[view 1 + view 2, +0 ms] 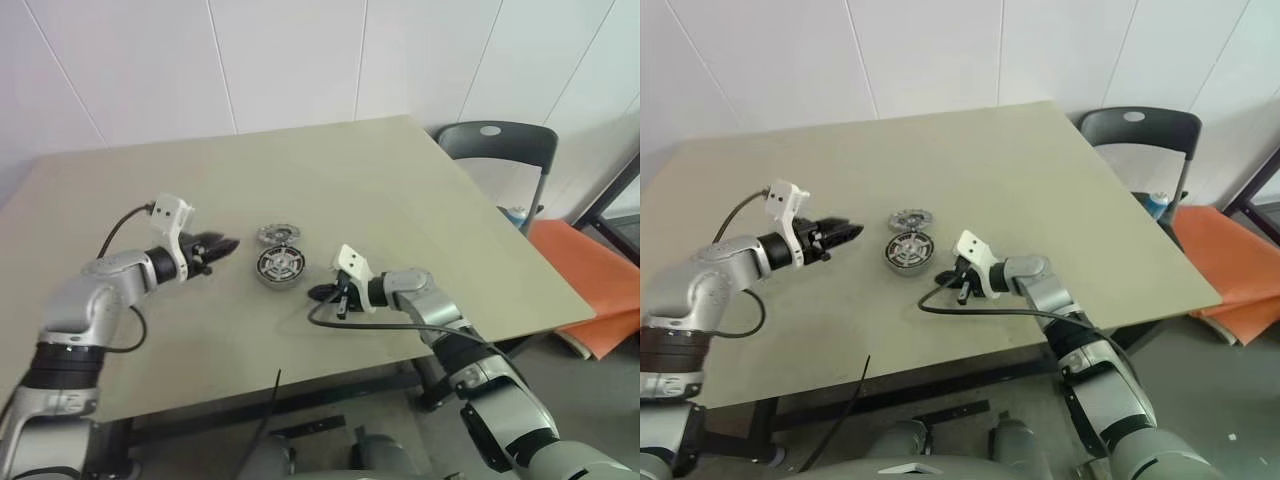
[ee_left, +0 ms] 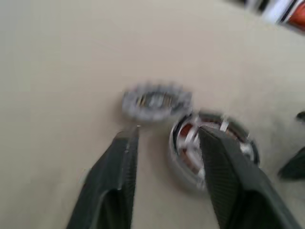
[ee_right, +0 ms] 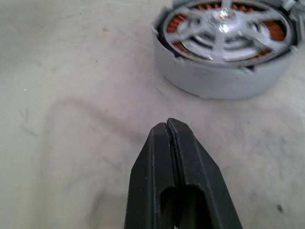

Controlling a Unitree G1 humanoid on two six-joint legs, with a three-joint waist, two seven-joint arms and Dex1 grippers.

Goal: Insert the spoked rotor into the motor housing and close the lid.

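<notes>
The motor housing point(image 1: 280, 268) stands near the middle of the table. The spoked rotor point(image 3: 223, 27) sits in it, its silver spokes lying over the copper-red windings. Just behind the housing lies a round grey part with a notched-looking rim point(image 1: 278, 235), as wide as the housing, which I take for the lid. My left gripper point(image 1: 228, 244) hovers above the table to the left of both parts, pointing at them, open and empty. My right gripper point(image 1: 318, 293) rests low by the housing's right front side, shut on nothing, with its tips point(image 3: 167, 123) a short way from the housing wall point(image 3: 214, 78).
The beige table point(image 1: 400, 190) has bare room on all sides of the parts. A black cable point(image 1: 360, 324) runs from my right wrist back along the right arm. A dark chair point(image 1: 498, 146) and an orange mat point(image 1: 592, 268) stand off the table's right side.
</notes>
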